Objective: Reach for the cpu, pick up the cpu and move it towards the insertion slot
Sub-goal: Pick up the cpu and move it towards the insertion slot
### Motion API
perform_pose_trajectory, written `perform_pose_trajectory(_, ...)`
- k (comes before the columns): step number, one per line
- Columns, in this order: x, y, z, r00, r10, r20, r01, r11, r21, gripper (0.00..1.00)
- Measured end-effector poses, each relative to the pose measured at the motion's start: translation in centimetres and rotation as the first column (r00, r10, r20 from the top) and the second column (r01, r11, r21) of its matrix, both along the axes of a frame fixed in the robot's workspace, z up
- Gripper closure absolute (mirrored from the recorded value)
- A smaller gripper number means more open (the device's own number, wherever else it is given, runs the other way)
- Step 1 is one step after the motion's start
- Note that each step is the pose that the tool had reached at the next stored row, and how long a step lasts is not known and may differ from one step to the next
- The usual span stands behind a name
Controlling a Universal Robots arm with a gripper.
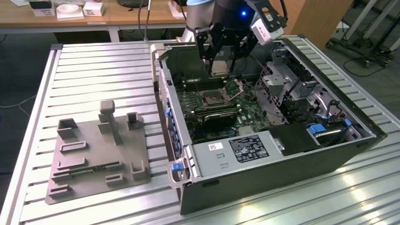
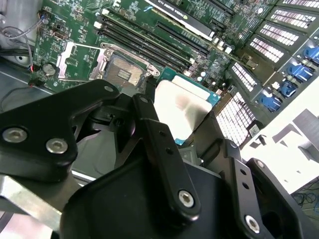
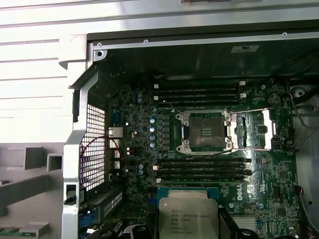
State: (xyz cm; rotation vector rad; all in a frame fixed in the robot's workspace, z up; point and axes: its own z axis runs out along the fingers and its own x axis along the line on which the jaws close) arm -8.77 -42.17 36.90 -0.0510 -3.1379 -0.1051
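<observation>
Above an open computer case on a slatted metal worktop, the robot arm's tool hangs clenched on the cpu, gripping the chip by its edges; in both wrist views the silvery square sits between the dark fingers, clear of the board. The insertion slot lies open below, at about 6 o'clock from the chip in the exterior view, its hinged flap thrown back beside the socket. Doing this carry well appears to mean keeping the chip level, squaring its edges to the socket frame, and staying clear of the memory slots flanking it. The grey plastic tray rests well apart.
</observation>
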Motion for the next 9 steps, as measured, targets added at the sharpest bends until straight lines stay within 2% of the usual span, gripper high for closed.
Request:
perform_pose_trajectory(4,0.01,0.07,-0.01,1.0,0.0,0.0001,0.0,1.0,0.0001,0.45)
perform_pose_trajectory(9,0.19,0.57,-0.03,1.0,0.0,0.0,0.0,1.0,0.0,0.45)
